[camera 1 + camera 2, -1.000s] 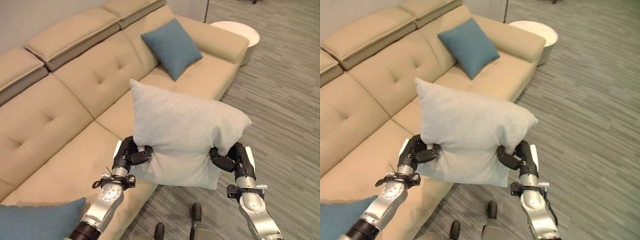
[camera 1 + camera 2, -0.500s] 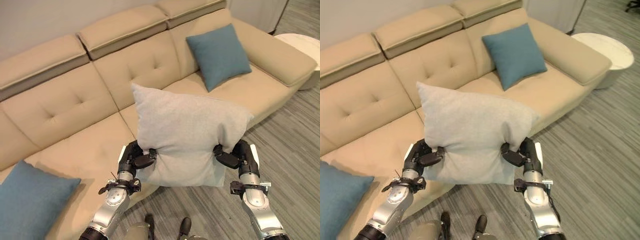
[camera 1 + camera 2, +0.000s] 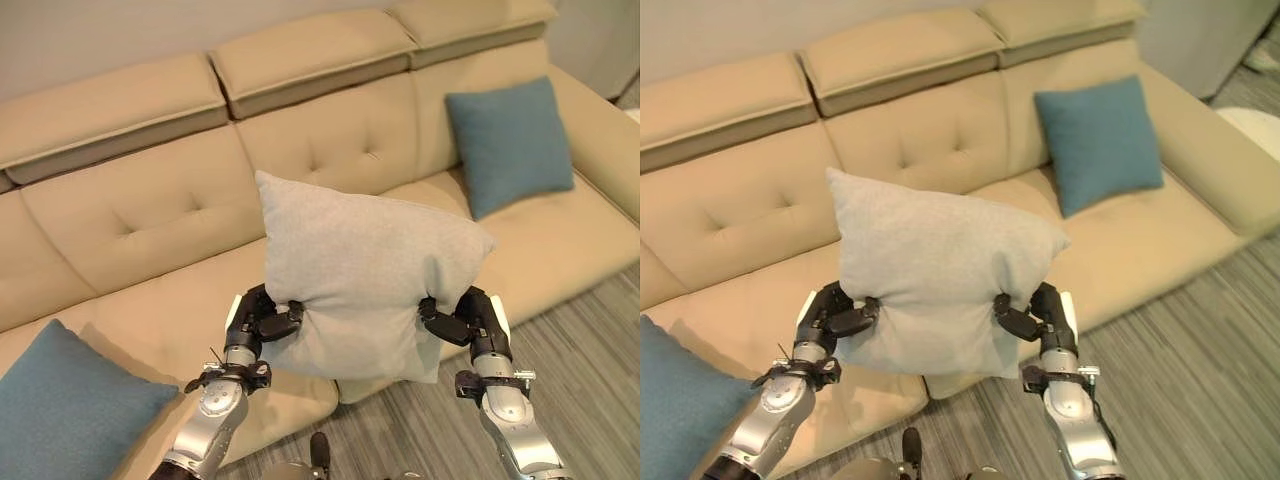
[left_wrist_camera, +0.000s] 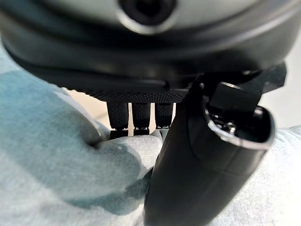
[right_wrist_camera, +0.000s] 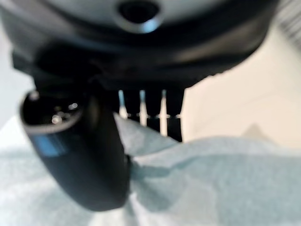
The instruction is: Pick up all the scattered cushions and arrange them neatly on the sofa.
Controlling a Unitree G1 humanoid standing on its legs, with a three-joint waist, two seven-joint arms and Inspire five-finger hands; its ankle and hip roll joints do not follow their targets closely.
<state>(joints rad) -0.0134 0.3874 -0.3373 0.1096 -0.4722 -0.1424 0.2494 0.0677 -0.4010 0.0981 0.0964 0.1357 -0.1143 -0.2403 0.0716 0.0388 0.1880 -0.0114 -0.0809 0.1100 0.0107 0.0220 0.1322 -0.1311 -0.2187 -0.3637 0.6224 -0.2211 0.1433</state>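
Grey cushion point(image 3: 365, 275) still up in the air, pinched at its lower corners by left hand point(image 3: 262, 318) and right hand point(image 3: 470, 320). Now facing the sofa point(image 3: 150, 215) middle, between two blue cushions point(image 3: 508, 145) point(image 3: 70, 410). Ready for setting down there.

my fingers point(image 4: 133, 117) vanish behind the grey cushion point(image 3: 360, 270) | cushion hides some sofa point(image 3: 130, 210) seat | left teal cushion point(image 3: 60, 410) cut off by the edge
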